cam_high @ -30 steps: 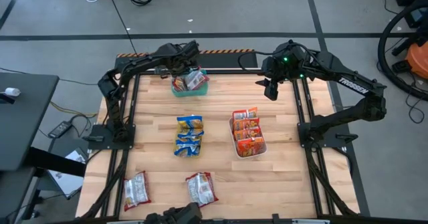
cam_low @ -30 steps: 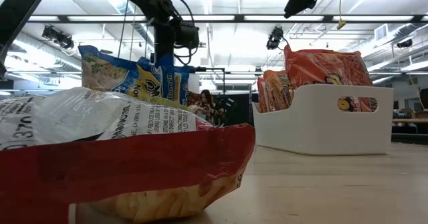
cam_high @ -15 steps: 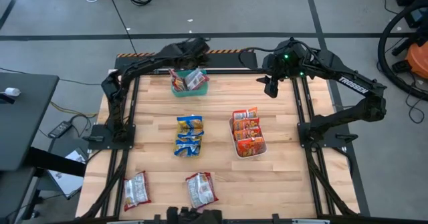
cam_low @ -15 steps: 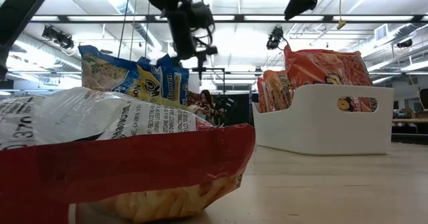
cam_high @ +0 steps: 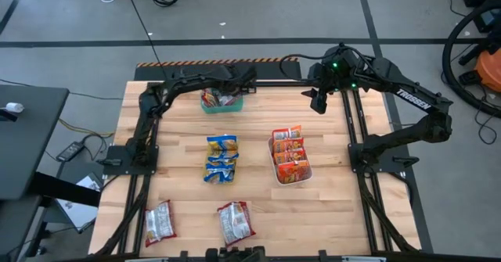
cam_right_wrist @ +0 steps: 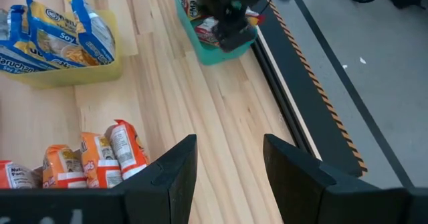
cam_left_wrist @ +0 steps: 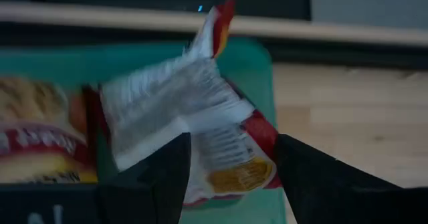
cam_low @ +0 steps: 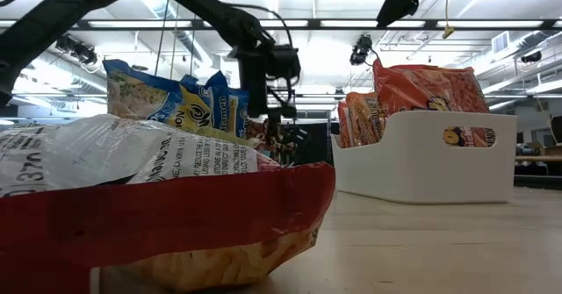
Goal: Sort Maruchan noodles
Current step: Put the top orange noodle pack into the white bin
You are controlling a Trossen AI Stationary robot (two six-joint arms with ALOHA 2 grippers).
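I see a pale wooden plank table (cam_high: 329, 207) with three small plastic trays on it. The white tray (cam_high: 291, 174), smooth and round-cornered, holds crinkly orange-red packets (cam_high: 288, 152) standing on edge. The yellow tray (cam_right_wrist: 70, 73) at the middle holds glossy blue-and-yellow packets (cam_high: 221, 159). The green tray (cam_high: 221, 105) at the far edge holds silvery white packets with dark red ends (cam_left_wrist: 194, 130), flat and wrinkled. Two more silvery packets (cam_high: 235, 220) lie loose on the near planks. My left gripper (cam_high: 244, 80) hangs just above the green tray with its jaws spread apart; a silvery packet shows between the fingers (cam_left_wrist: 160, 177) but they do not pinch it. My right gripper (cam_high: 317, 104) waits over the far right of the table, part open and holding nothing.
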